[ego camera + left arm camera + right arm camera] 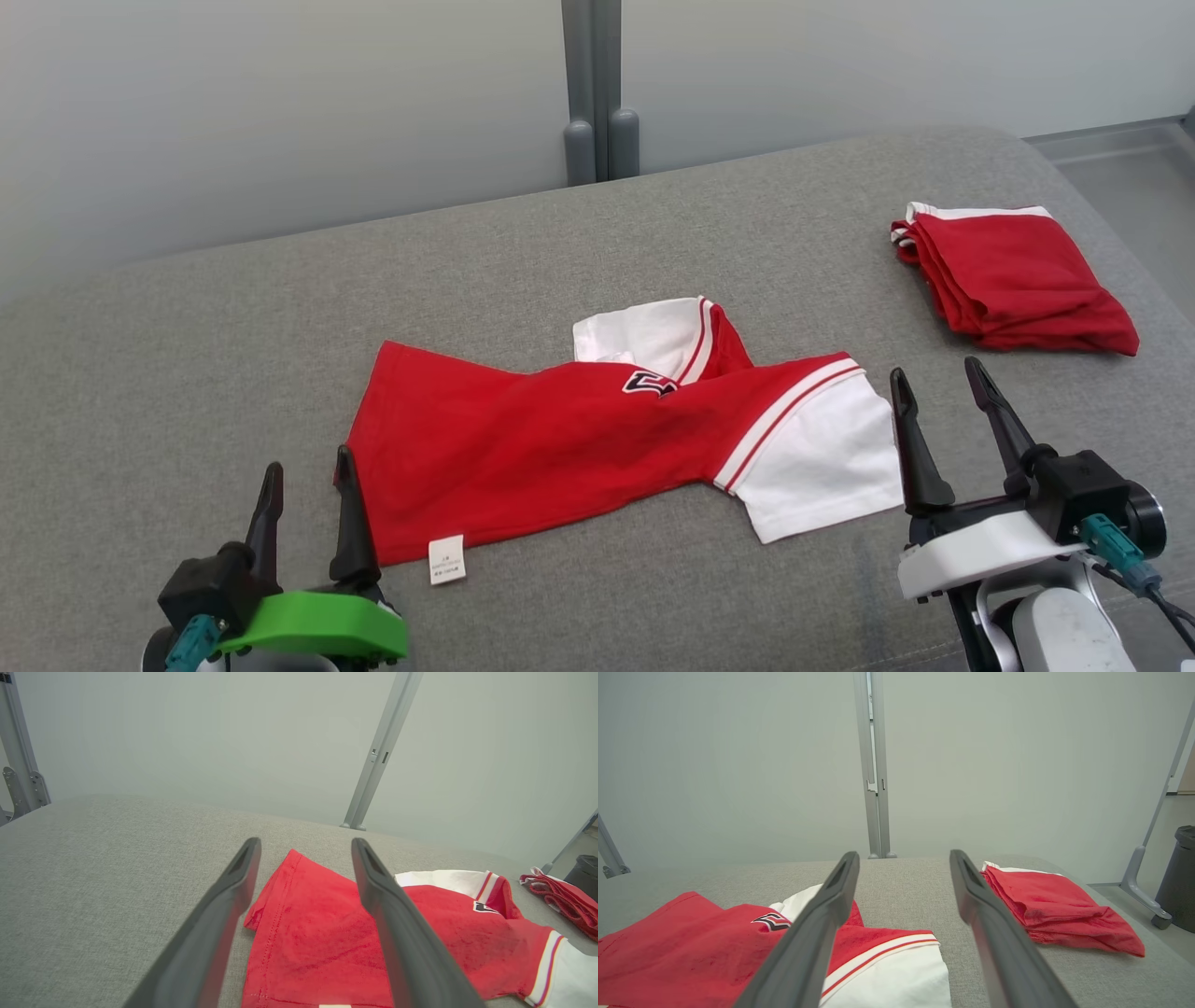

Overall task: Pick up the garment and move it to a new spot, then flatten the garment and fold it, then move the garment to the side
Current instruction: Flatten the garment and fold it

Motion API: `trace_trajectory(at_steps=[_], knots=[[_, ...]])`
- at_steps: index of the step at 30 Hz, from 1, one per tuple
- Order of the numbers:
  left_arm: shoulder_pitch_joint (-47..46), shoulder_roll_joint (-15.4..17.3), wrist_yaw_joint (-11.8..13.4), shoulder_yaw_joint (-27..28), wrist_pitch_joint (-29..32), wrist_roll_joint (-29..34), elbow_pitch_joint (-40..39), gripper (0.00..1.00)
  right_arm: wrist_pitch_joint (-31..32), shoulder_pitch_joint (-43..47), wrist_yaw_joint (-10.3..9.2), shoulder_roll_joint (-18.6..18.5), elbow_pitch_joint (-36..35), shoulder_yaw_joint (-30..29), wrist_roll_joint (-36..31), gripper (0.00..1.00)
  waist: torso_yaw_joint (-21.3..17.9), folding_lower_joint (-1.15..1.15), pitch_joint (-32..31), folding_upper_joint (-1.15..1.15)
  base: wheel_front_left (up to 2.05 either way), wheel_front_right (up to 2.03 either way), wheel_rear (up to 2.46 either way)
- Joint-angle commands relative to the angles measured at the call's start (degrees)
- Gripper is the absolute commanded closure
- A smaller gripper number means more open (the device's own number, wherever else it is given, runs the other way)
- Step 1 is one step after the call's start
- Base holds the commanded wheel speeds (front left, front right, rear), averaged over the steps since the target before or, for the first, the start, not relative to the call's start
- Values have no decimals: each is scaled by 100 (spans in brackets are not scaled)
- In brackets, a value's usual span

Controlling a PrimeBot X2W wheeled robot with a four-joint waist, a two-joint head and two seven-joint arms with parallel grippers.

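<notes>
Grey padded bench (187, 327), red-and-white garment (560, 448) lying rumpled between left claw (308, 459) and right claw (936, 368), both wide open and empty, so flattening's next, I'd say, calling for a grip at each end.

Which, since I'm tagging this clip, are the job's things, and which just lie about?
Job: red and white shirt, left claw, right claw.
Lying about: folded red garment, dark bin, grey post.
</notes>
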Motion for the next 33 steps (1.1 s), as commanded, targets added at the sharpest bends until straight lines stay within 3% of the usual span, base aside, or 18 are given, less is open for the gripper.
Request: trace_trajectory(at_steps=[1, 8, 33], knots=[[135, 15, 37, -8, -1, 27, -42, 0, 1, 75, -6, -18, -33, 31, -2, 0, 9, 0, -14, 0, 0, 0, 0], [427, 15, 130, 21, -2, 130, -181, 0, 7, 147, -6, -17, 3, 129, 70, 0, 81, 0, -53, 0, 0, 0, 0], [507, 15, 75, 56, -2, 207, -195, 0, 5, 72, -6, -18, 234, 215, 128, 0, 137, 0, -100, 0, 0, 0, 0]])
